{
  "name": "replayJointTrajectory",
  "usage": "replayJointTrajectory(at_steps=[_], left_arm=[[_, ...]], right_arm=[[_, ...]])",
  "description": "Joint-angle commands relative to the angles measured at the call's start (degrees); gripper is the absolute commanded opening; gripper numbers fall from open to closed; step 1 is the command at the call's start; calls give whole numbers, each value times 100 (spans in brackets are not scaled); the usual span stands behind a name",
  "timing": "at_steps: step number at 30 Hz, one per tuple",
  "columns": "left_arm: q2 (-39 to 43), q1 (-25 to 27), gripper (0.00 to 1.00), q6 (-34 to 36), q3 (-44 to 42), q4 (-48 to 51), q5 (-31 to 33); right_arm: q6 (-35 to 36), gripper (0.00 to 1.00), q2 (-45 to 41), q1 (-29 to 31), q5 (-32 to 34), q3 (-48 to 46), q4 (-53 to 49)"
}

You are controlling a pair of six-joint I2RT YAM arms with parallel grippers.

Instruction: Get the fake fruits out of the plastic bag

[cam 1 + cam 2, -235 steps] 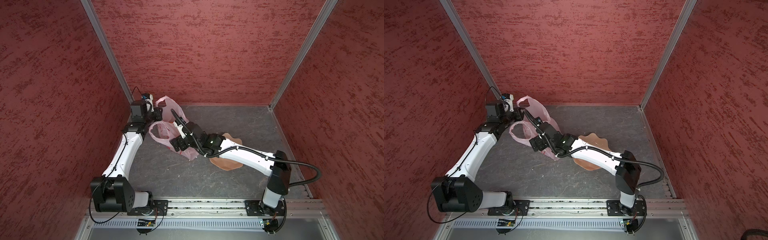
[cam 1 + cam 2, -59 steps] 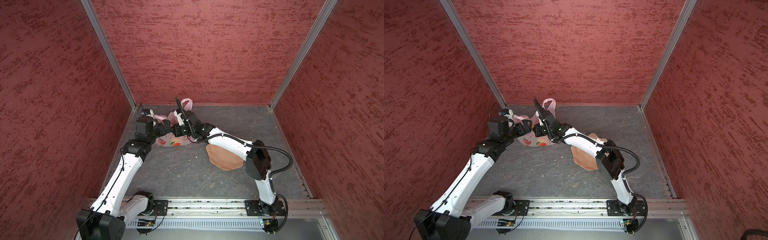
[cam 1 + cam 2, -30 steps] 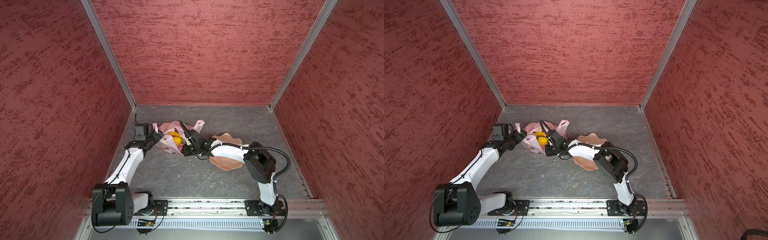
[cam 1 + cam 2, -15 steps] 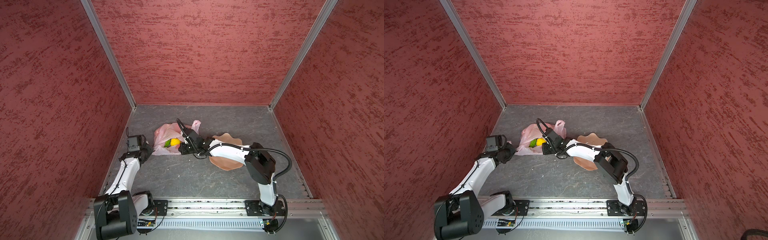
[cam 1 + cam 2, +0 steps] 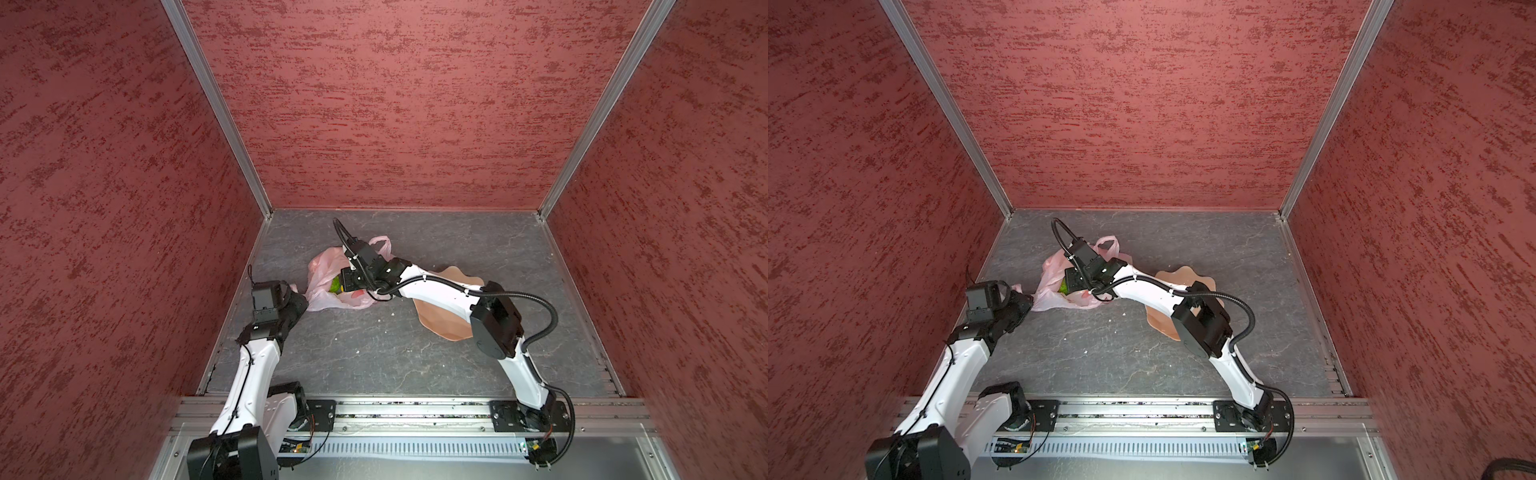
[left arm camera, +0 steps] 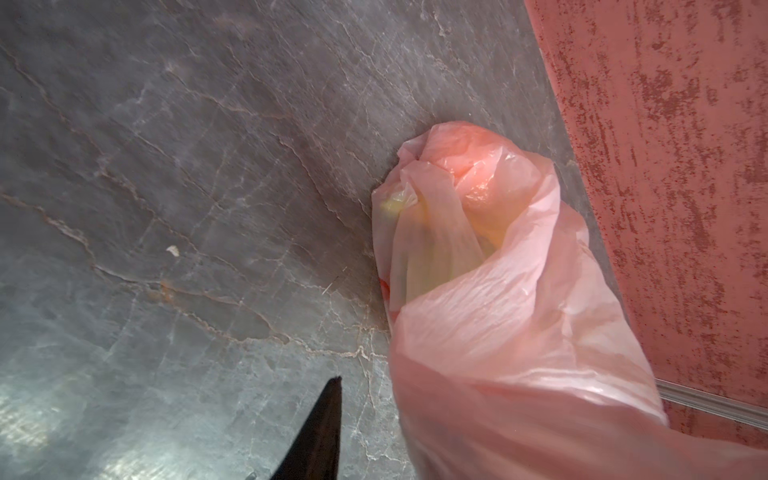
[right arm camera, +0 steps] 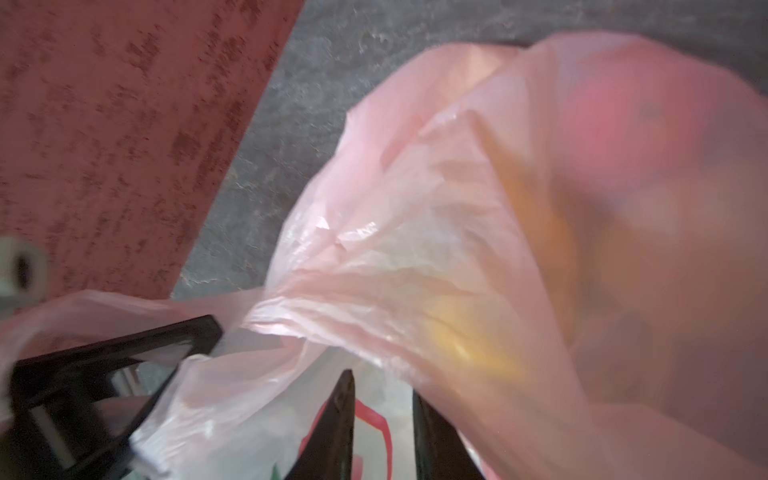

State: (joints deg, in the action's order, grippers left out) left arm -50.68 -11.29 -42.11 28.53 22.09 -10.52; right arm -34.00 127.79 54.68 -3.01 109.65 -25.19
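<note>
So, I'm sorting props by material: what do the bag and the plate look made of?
The plastic bag: thin translucent pale-pink film, slightly glossy; it crinkles and colours show through. The plate: tan, matte, wavy-edged; likely moulded plastic or silicone, hard to tell.

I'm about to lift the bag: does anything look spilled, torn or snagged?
Nothing spilled: the fruits sit inside the bag. One oddity: bag film drapes over the left tool, only one finger showing, so it may be snagged there.
</note>
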Motion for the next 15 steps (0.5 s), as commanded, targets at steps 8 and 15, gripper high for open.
replayJointTrajectory(at_steps=[8,15], left_arm=[[363,29,74,-39,63,-170,-810],[952,95,92,-166,86,-132,-1105]], right_arm=[[96,26,168,35,65,324,-358],[54,26,258,40,-227,496,-102]])
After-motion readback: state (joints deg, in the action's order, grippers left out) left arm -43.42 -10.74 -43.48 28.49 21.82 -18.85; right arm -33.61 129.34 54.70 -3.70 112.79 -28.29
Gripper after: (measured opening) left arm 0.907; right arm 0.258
